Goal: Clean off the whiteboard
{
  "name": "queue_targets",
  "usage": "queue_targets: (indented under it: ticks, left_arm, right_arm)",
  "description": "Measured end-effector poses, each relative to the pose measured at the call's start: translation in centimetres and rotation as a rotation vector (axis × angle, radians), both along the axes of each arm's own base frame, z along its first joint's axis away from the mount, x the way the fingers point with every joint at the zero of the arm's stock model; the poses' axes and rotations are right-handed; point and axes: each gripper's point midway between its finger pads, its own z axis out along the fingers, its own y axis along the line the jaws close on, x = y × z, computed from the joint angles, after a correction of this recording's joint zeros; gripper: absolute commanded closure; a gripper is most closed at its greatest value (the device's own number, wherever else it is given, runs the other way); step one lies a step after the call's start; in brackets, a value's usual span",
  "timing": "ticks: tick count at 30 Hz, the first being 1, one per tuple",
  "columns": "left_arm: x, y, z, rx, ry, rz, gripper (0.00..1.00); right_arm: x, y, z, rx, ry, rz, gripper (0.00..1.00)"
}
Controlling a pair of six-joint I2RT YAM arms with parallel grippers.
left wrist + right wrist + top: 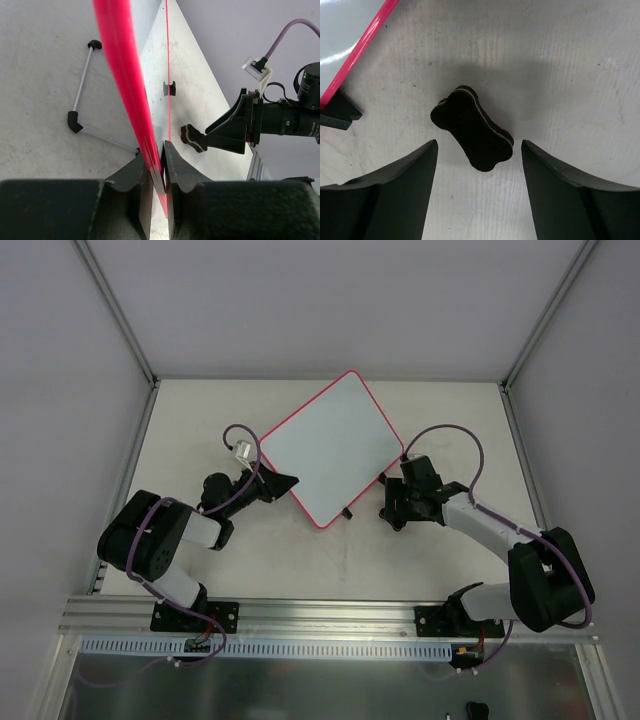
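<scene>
The whiteboard (330, 448) is white with a pink-red rim and lies turned like a diamond in the middle of the table. Its surface looks clean. My left gripper (283, 482) is shut on the board's left rim; in the left wrist view the fingers (159, 150) pinch the pink rim (122, 85). The small black eraser (471, 128) lies on the table just right of the board. My right gripper (479, 143) hangs over it, open, one finger on each side and neither touching. In the top view the right gripper (393, 502) hides part of the eraser.
A thin wire stand (80, 90) with black ends lies on the table beside the board's rim. A black clip (337, 115) sits on the board's edge near the eraser. The right arm's wrist and purple cable (287, 117) show across the board. Grey walls enclose the table.
</scene>
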Motion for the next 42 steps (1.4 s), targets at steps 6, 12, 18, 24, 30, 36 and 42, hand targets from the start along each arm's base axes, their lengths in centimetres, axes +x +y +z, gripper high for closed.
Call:
queue_targets:
  ticks: [6, 12, 18, 24, 30, 36, 42]
  left_arm:
    - [-0.3, 0.0, -0.5, 0.018, 0.006, -0.008, 0.77]
    - [-0.7, 0.1, -1.3, 0.031, 0.029, -0.013, 0.55]
    - [-0.8, 0.1, -1.7, 0.038, 0.04, -0.013, 0.46]
    - [-1.3, 0.3, -1.6, 0.044, 0.033, -0.013, 0.32]
    - [-1.9, 0.6, -1.0, 0.044, 0.008, -0.01, 0.03]
    - [-2.3, 1.0, -1.4, 0.052, 0.011, 0.002, 0.01]
    - [-3.7, 1.6, -0.5, 0.049, -0.028, 0.01, 0.01]
  right_arm:
    - [0.0, 0.1, 0.1, 0.001, -0.004, 0.004, 0.26]
    - [0.3, 0.2, 1.0, 0.017, -0.039, 0.003, 0.26]
    - [0.5, 0.2, 1.8, 0.025, -0.065, 0.004, 0.26]
    - [0.5, 0.1, 1.8, 0.026, -0.073, 0.003, 0.26]
    - [0.7, 0.3, 2.6, 0.052, -0.131, 0.024, 0.14]
    - [1.0, 0.5, 5.2, 0.096, -0.245, 0.048, 0.07]
    - [1.2, 0.7, 6.8, 0.129, -0.337, 0.079, 0.01]
